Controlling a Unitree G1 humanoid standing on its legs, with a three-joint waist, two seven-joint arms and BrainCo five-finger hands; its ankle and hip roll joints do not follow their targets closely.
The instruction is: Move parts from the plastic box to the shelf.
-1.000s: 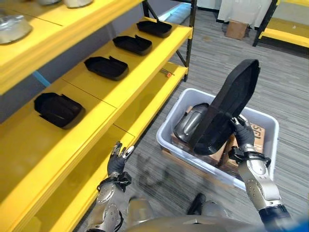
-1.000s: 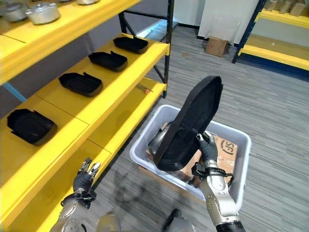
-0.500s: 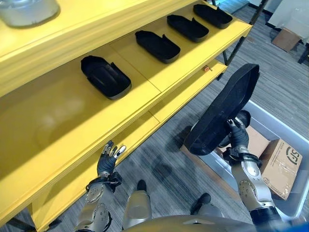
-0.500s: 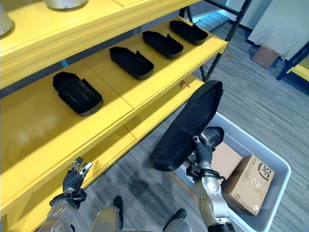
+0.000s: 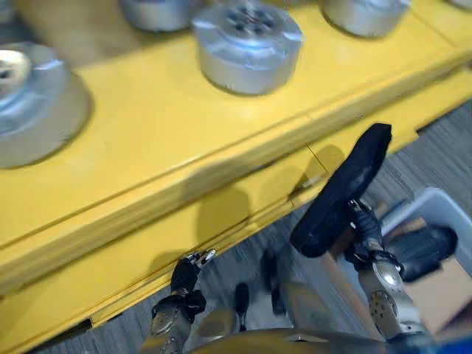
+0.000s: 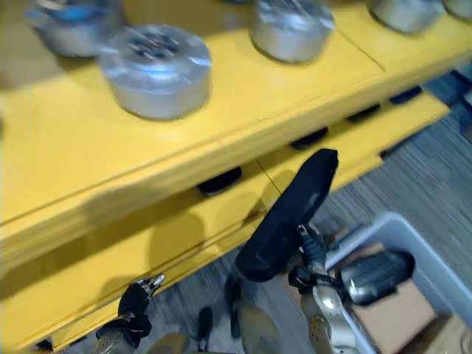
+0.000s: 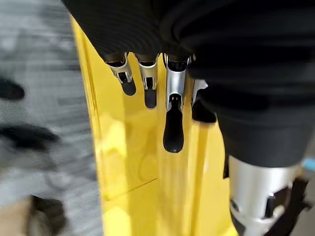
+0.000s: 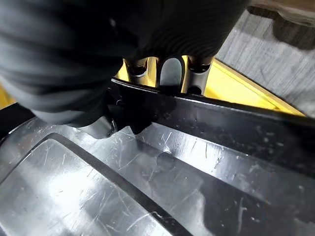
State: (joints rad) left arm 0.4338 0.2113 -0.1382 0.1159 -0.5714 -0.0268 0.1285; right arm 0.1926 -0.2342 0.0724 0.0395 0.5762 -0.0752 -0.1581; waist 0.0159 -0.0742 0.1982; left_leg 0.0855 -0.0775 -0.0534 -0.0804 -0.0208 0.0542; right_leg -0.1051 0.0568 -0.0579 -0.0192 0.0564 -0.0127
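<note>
The view has been swung up onto the yellow shelf point(image 5: 221, 140); the black part point(image 5: 341, 193), at centre right, is kept clamped in right hand point(image 5: 363, 221) fingers, clear of the plastic box point(image 6: 402, 240); left hand point(image 5: 186, 271) hangs open, so shelving is judged next

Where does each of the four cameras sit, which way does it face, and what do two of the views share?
Left eye view: on the head, looking down at the yellow shelf with silver parts; both arms show.
Right eye view: beside it, same scene; the right robot hand holds the black part beside the box.
Left wrist view: along the left robot hand, fingers straight, facing the shelf.
Right wrist view: along the right robot hand, fingers curled over the black part's rim.
Shared: both eye views show both hands, shelf and black part.
</note>
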